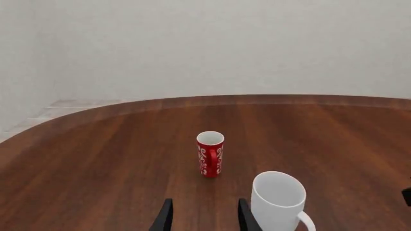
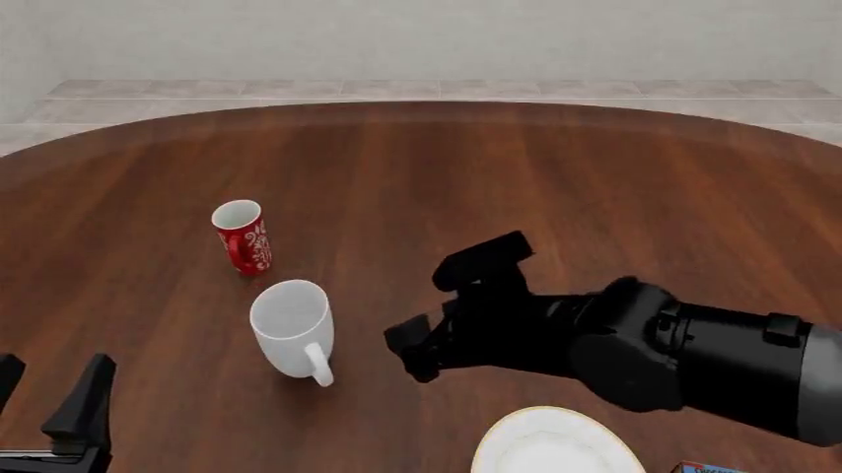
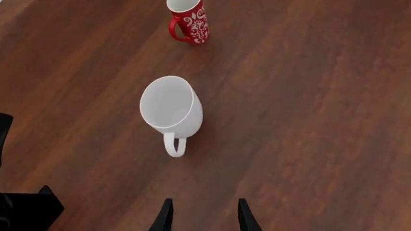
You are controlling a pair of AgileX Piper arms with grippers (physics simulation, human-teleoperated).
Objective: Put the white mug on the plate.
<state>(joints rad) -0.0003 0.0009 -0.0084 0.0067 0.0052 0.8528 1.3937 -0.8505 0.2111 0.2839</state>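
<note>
Reaching across the table's near half, the right gripper (image 2: 428, 317) has its fingers spread and holds nothing; it sits just beside the white mug (image 2: 292, 323), lined up toward it, presumably for a grasp. That mug stands upright, handle turned toward the near edge, where the jaws could close on handle or rim. Just beyond it is the red patterned cup (image 2: 243, 236), nearer the far edge. The plate (image 2: 558, 443) lies at the near edge, under the right arm. Parked at the near left corner, the left gripper (image 2: 50, 392) is spread and empty
</note>
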